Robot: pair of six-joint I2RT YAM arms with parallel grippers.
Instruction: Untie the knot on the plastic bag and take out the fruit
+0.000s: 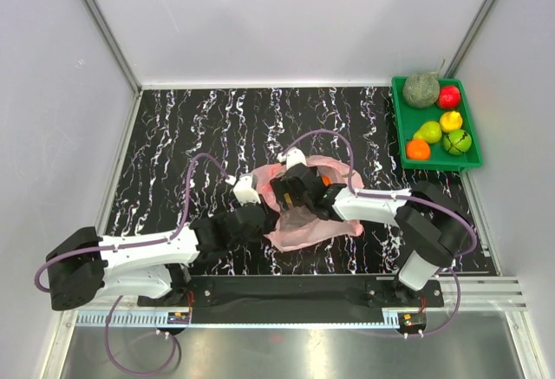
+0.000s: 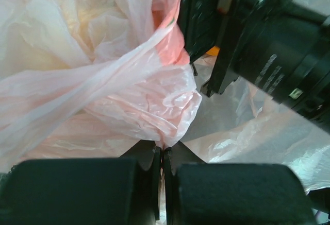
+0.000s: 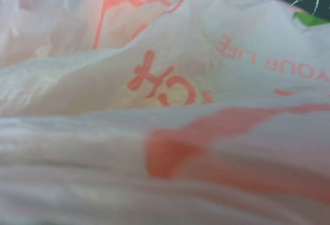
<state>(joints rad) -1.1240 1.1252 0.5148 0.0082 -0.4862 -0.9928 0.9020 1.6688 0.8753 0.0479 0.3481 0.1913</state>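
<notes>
Pink plastic bag (image 3: pixel 206 55) print reads "YOUR LIFE" | left hand (image 2: pixel 162 155) pinches it | right hand (image 1: pixel 295 192) spread wide

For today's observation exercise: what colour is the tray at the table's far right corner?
Green. The tray shows best in the top external view.

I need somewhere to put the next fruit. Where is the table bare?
Bare table between the back wall and the bag, and the strip left of the tray. Crowded: around the bag, where the left arm and right arm meet.
</notes>
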